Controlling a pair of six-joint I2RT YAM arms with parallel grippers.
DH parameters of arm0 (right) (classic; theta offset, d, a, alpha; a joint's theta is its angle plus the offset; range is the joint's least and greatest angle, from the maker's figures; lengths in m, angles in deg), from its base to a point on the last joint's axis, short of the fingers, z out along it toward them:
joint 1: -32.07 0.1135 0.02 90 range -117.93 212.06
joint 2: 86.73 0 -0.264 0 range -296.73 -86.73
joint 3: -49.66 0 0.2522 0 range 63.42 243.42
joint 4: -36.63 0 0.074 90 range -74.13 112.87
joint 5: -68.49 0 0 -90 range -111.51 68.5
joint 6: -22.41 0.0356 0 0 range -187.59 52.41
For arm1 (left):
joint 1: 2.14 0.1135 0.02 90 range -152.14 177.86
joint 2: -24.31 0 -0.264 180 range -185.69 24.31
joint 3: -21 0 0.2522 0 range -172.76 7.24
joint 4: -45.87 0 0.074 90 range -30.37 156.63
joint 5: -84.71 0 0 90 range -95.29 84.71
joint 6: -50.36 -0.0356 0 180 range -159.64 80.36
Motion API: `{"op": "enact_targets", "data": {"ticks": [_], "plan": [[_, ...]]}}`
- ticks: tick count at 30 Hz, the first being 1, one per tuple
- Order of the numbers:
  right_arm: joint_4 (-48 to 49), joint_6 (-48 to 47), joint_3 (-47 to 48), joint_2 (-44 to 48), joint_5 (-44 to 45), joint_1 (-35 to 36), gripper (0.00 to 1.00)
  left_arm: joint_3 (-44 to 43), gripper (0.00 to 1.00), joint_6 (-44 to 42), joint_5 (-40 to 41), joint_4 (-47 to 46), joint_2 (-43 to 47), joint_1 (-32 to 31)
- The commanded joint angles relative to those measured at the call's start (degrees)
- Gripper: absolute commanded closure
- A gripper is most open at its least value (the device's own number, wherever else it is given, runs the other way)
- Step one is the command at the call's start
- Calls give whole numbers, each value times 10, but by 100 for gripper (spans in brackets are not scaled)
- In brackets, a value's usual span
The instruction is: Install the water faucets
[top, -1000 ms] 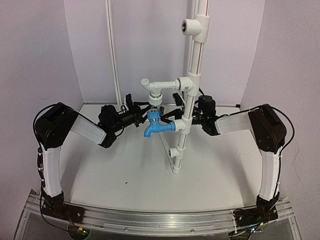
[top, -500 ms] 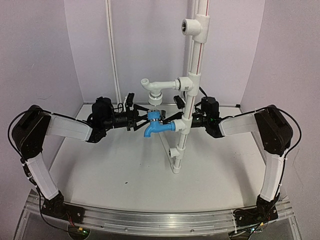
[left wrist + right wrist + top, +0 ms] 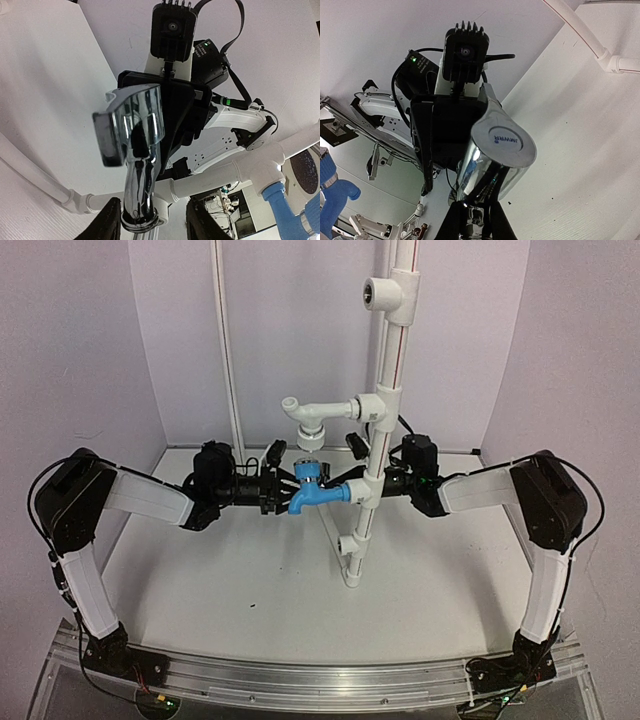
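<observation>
Silver faucet [image 3: 492, 160] pinched in the right claw [image 3: 475, 221] near the blue tap [image 3: 315, 492].

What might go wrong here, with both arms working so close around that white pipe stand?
1. The left fingers straddle the base of the silver tap with a gap showing on one side; if that hold is loose, the tap may slip and drop.
2. The left arm and right arm crowd the thin pipe stand beside the blue tap; a sideways push might tilt it, or the arms might bump.
</observation>
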Motion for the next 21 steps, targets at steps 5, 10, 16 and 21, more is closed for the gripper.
{"op": "enact_targets", "data": {"ticks": [5,10,16,21], "plan": [[25,-6,3,26,-4,11,100,-25,80,7,-16,-40,-4,-2],[24,-3,0,35,-6,11,71,-15,99,12,-13,-48,0,-2],[22,1,15,44,9,11,31,-2,100,14,-20,-64,8,-2],[15,7,42,30,20,10,35,13,100,15,-24,-73,17,-5]]}}
